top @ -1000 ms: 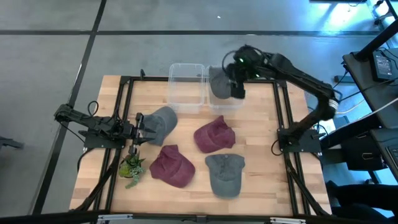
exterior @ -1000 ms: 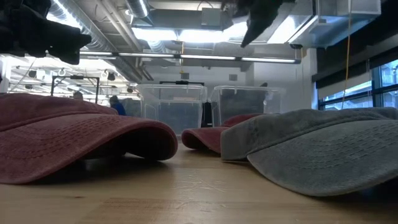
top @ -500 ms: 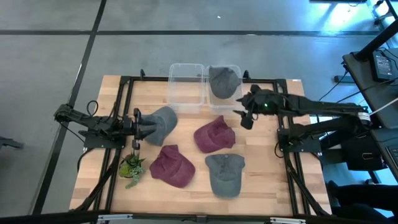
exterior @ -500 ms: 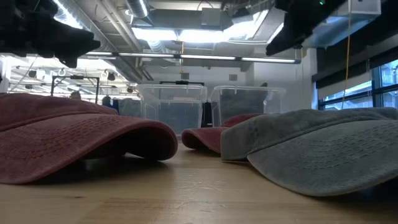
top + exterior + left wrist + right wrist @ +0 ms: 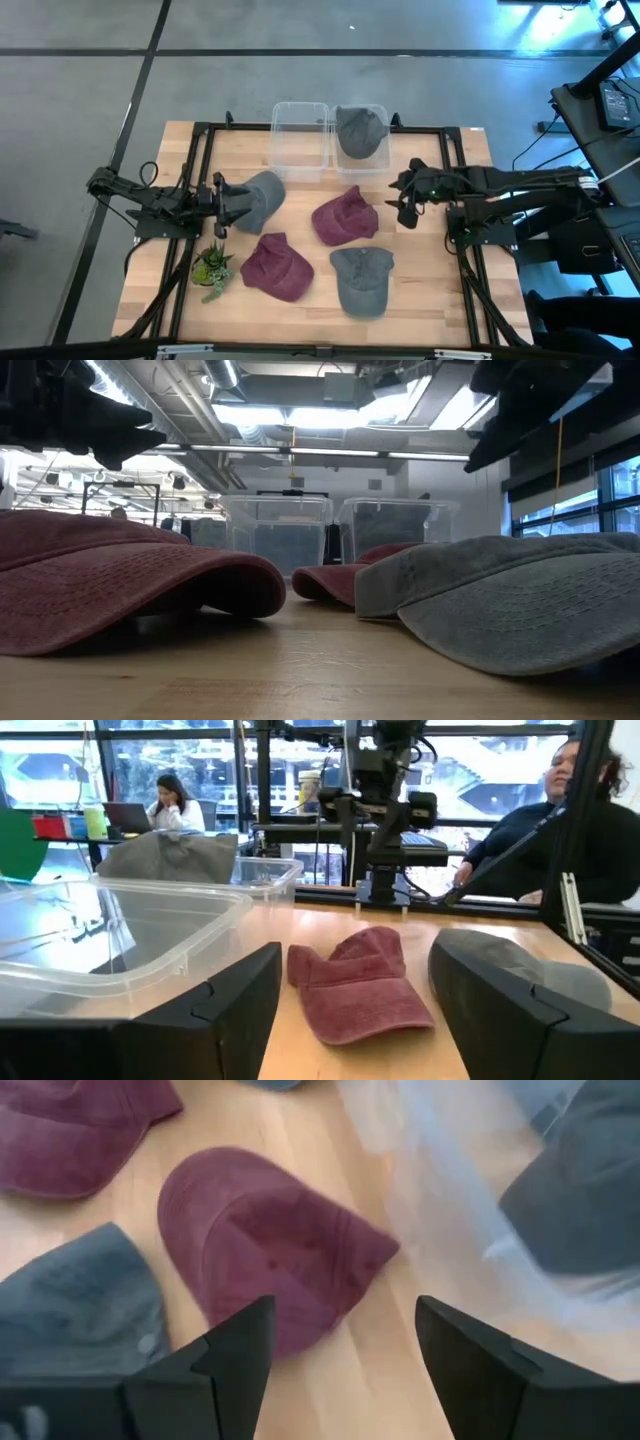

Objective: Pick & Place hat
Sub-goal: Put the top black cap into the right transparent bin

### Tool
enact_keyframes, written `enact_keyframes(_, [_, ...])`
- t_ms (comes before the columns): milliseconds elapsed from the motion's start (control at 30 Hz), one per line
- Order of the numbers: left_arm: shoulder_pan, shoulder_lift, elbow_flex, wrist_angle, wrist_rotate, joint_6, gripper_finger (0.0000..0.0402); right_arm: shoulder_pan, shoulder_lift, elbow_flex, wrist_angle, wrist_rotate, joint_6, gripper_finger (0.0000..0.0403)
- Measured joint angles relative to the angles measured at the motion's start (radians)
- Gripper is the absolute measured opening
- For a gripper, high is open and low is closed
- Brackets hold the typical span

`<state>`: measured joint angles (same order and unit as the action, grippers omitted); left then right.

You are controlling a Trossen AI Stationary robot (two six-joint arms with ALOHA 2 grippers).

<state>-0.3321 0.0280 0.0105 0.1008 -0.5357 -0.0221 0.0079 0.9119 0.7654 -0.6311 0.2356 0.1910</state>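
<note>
Several caps lie on the wooden table: a grey cap at the left, two maroon caps in the middle and another grey cap near the front. A third grey cap lies inside the right clear bin. My left gripper is open, in the air at the left grey cap's left edge. My right gripper is open and empty, in the air to the right of the middle maroon cap. My left gripper stands open at the left edge of the left grey cap. I cannot tell from these views whether a finger touches it.
An empty clear bin stands beside the filled one at the table's far edge. A small green plant sits near the left gripper, toward the near edge. A black frame runs around the table. People sit in the room beyond.
My right gripper has swung away from above the right bin, toward the table's near and right edges, and come down lower. The grey cap stays lying in that bin. My left gripper has edged a little toward the left grey cap.
</note>
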Motion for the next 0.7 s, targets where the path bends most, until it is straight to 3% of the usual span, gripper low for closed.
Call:
enact_keyframes(100, [0.0,0.0,0.0,0.004,-0.037,-0.038,0.025,0.032,0.002,0.0,-0.06,0.028,0.072,0.024])
enact_keyframes(300, [0.0,0.055,0.065,-0.083,-0.146,-0.028,0.0249,0.112,0.003,-0.05,-0.087,0.238,0.189,0.0239])
enact_keyframes(533, [0.0,0.247,0.254,-0.555,-0.27,-0.27,0.0249,0.116,0.003,-0.056,-0.048,0.262,0.218,0.0239])
enact_keyframes(700, [0.02,0.427,0.317,-0.776,-0.276,-0.499,0.0249,0.116,0.003,-0.056,0.007,0.262,0.156,0.0239])
